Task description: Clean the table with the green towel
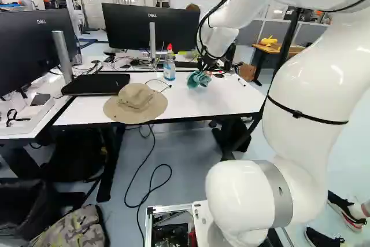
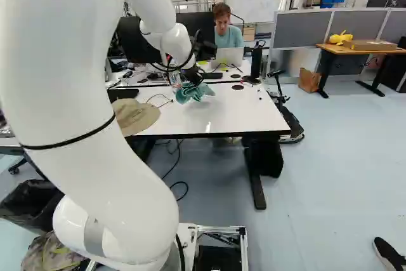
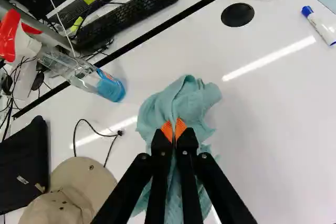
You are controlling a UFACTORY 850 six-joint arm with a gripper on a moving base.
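Observation:
Above the white table my gripper holds the green towel, which in the right base view is the bunched cloth below the wrist. In the wrist view the gripper is closed, its orange tips pinching a fold of the towel. Cloth bulges ahead of the fingers and hangs out beneath them on both sides. Whether its underside touches the tabletop is hard to tell.
A spray bottle stands beside the towel. A tan hat, a black laptop and a thin cable lie on the table. Markers lie near its far end. Monitors and a keyboard are beyond; a person sits behind.

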